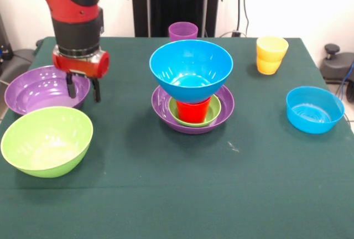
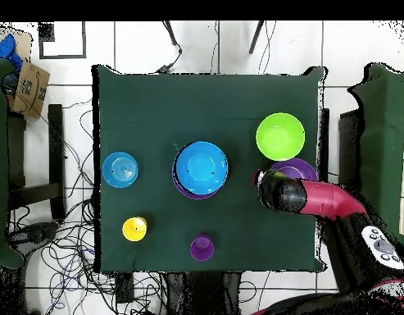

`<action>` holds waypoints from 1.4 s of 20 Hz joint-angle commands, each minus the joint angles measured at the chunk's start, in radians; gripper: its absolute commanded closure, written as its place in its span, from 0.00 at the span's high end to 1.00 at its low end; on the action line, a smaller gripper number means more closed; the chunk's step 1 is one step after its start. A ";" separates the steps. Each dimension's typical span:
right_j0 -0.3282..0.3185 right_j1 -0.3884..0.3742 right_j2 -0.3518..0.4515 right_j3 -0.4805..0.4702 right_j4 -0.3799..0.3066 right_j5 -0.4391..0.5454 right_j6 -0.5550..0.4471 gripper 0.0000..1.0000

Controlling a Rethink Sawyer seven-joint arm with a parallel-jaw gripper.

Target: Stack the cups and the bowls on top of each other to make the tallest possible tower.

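Observation:
The tower stands mid-table: a large purple bowl (image 1: 166,113) as base, a small green bowl (image 1: 214,112), a red cup (image 1: 193,110) and a large blue bowl (image 1: 191,68) on top; from overhead only the blue bowl (image 2: 201,166) and a purple rim show. My gripper (image 1: 83,89) is open, its fingers (image 1: 71,87) down at the near-right rim of a second large purple bowl (image 1: 38,88), which lies at the table's left. In the overhead view the gripper (image 2: 266,184) covers part of that bowl (image 2: 301,169). A lime green bowl (image 1: 47,139) sits just in front of it.
A purple cup (image 1: 183,30) stands behind the tower. Two stacked yellow cups (image 1: 271,55) stand at the far right. A small blue bowl (image 1: 314,109) sits at the right edge. From overhead I see the lime bowl (image 2: 280,136), small blue bowl (image 2: 120,169), yellow cups (image 2: 134,229) and purple cup (image 2: 202,246).

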 commanded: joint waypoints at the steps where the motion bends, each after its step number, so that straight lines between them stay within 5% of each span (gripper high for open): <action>1: 0.025 0.071 0.044 0.034 -0.079 -0.054 -0.039 1.00; 28: 0.075 -0.004 0.008 -0.047 -0.068 0.125 -0.118 1.00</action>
